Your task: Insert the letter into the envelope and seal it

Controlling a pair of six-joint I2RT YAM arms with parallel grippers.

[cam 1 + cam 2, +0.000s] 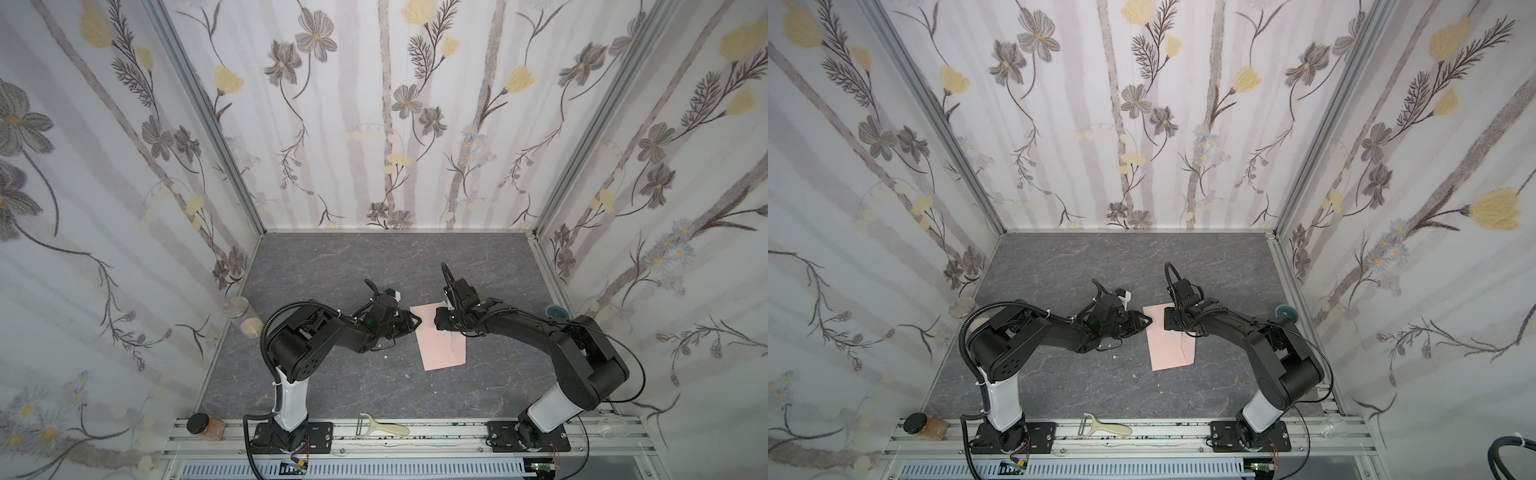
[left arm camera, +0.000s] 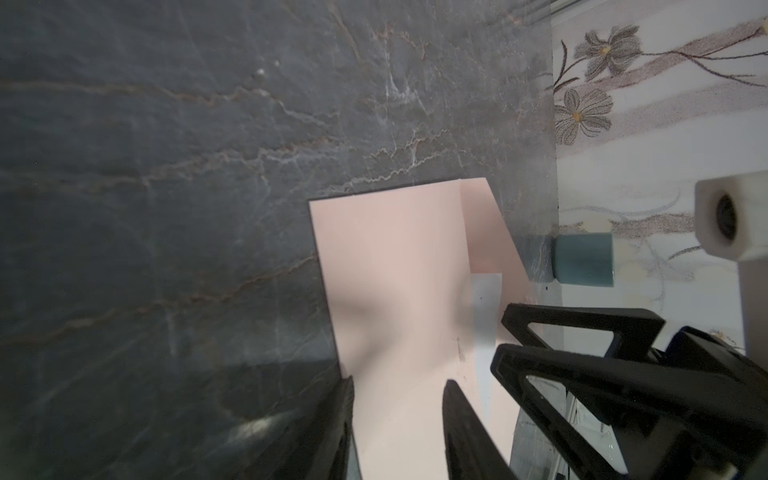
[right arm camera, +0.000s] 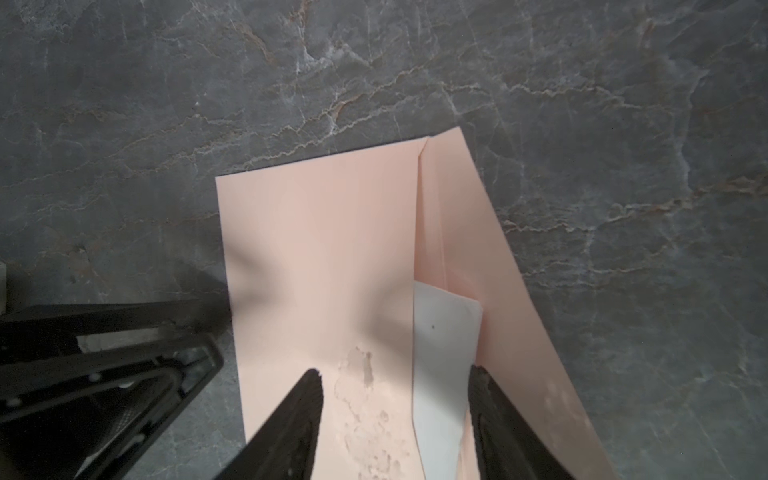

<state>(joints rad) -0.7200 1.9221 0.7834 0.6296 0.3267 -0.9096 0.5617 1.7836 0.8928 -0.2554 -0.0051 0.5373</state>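
In both top views one envelope (image 1: 436,345) (image 1: 1167,345) lies flat mid-table (image 1: 374,266), with two grippers at its far end. The left gripper (image 1: 417,322) is at its left edge and the right gripper (image 1: 441,323) is over it. A white sliver of the one letter (image 1: 450,337) shows near the envelope's right edge. One peeler (image 1: 384,426) and one jar (image 1: 204,426) lie at the front rail. One blue cup (image 1: 556,312) stands by the right wall.

In the left wrist view, the left gripper (image 2: 401,399) has its two fingers apart over the envelope (image 2: 395,270), pinching nothing. One white strip of letter (image 2: 486,307) shows beside the open flap (image 2: 494,232).

In the right wrist view, the right gripper (image 3: 395,386) also has its jaws apart: one finger is over the envelope (image 3: 324,249), the other at the flap (image 3: 498,270). The letter (image 3: 444,340) sits between them in the envelope's mouth, partly out.
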